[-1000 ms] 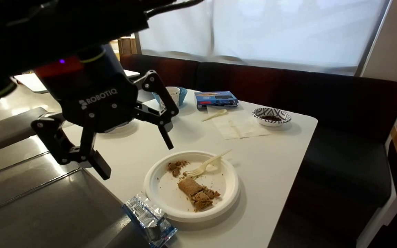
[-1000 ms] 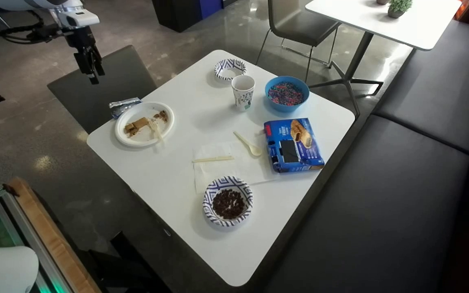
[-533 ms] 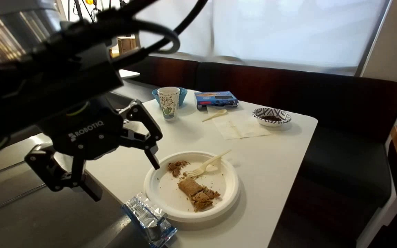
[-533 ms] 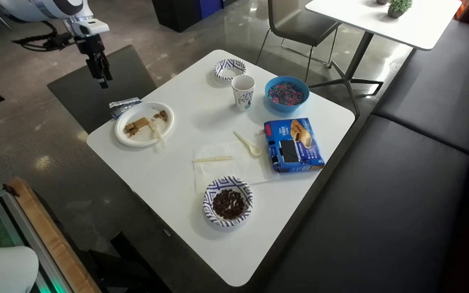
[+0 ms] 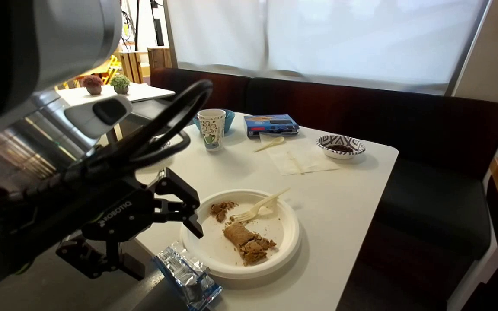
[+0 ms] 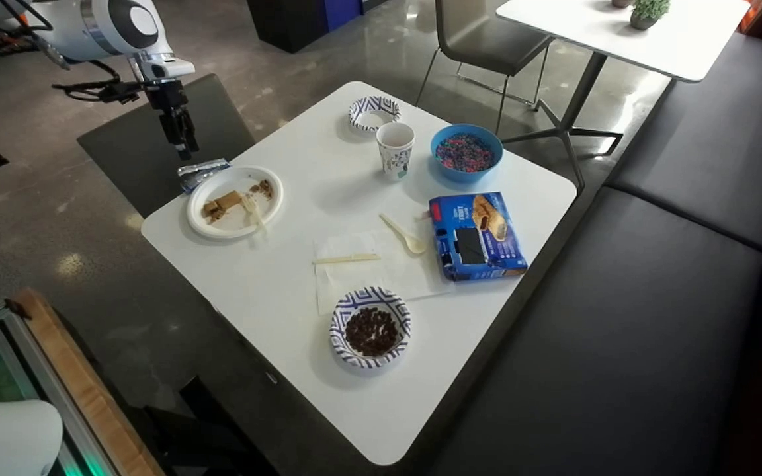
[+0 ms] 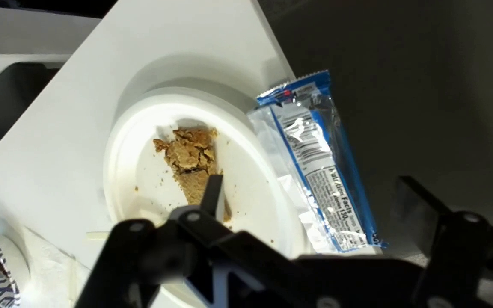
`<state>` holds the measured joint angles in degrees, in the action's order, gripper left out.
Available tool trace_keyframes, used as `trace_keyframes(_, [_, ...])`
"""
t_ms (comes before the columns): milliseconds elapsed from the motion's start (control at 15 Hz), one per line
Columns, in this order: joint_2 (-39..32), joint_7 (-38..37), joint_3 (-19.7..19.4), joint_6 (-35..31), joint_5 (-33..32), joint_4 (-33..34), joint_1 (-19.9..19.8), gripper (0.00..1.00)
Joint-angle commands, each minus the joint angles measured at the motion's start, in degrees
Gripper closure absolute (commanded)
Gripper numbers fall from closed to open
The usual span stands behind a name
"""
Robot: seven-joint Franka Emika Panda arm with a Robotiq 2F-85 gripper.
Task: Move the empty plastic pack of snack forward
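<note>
Though near, wrapper (image 7: 317, 171) (below hand (image 5: 170, 256)).

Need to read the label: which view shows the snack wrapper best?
The wrist view: the wrapper appears large, its barcode plain and Nutrition Facts heading legible. Both exterior views show it shiny, too small to read.

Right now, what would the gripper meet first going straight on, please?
Probably the wrapper: the open gripper frames it in the wrist view, but depth is unclear; one finger may touch the plate first.
</note>
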<state>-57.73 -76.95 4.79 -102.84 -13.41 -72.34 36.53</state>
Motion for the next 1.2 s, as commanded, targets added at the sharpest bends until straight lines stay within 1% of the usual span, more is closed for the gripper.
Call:
trace_keyframes(0, [-8.02,1.03,-2.4,5.6,-1.49,11.15,3.09,0.0])
trace_keyframes(267, [-13.36,2.05,-4.47,9.34,-2.23,18.4,5.11,0.0])
trace_keyframes(467, [-17.24,2.75,-4.87,13.55,-3.19,24.03,5.6,0.0])
trace_keyframes(533, [-17.8,3.29,-5.74,14.25,-2.81,24.67,6.1,0.06])
trace_keyframes(600, [-18.65,3.61,-5.99,14.88,-2.82,25.8,6.25,0.26])
trace_keyframes(667, [-19.48,3.98,-6.43,15.47,-2.87,26.81,6.39,0.32])
trace_keyframes(733, [-20.33,4.33,-6.74,16.1,-2.8,28.0,6.54,0.42])
trace_keyframes(867, [-21.75,4.87,-7.39,17.22,-2.82,30.12,6.89,0.56])
trace_keyframes(1067, [-23.25,5.39,-7.91,18.7,-2.59,33.8,7.56,0.8])
trace_keyframes(1133, [-22.36,5.0,-7.55,18.8,-3.08,33.11,7.65,0.86])
